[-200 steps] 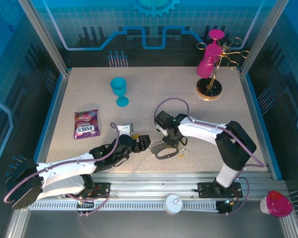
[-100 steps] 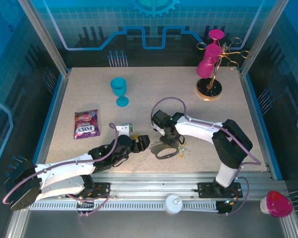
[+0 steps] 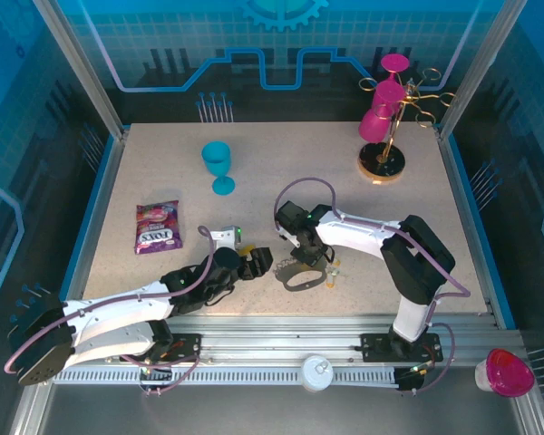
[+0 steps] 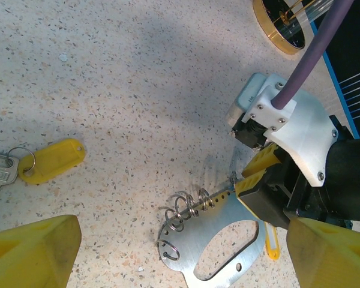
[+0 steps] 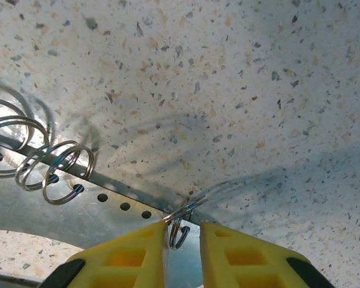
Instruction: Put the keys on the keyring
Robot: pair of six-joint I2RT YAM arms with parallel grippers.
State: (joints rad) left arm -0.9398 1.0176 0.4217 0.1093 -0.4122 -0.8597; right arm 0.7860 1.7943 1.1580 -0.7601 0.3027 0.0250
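From above, you see the keyring (image 3: 287,277) lying flat on the table (image 3: 281,172) near its front edge, between the two grippers. It is a grey loop with an oval opening. Your right gripper (image 3: 306,261) is down on its far edge. Your left gripper (image 3: 257,261) sits just beside it to the left, apart from it. You can't tell from up here whether either pair of fingers is spread. The blue goblet (image 3: 219,166) stands upright well behind, and you can't tell if anything is in it. Pink cups (image 3: 381,113) hang on the gold stand (image 3: 383,163) at the far right corner. A purple bag (image 3: 157,227) lies at the left.

In the left wrist view, your left fingers (image 4: 36,255) are spread wide, holding nothing, one on either side of the keyring. Here it shows as a flat silver plate with an oval cut-out, small holes along one edge and several wire rings (image 4: 189,207) threaded there. The right gripper's yellow fingers meet at the plate's edge. The keys (image 4: 48,162) lie to the left, well apart from the plate: a silver blade on a small ring with a yellow tag.

In the right wrist view, your right fingers (image 5: 126,261) are drawn nearly together, pinching a small wire ring at the plate's holed edge, with more rings along that row to the left
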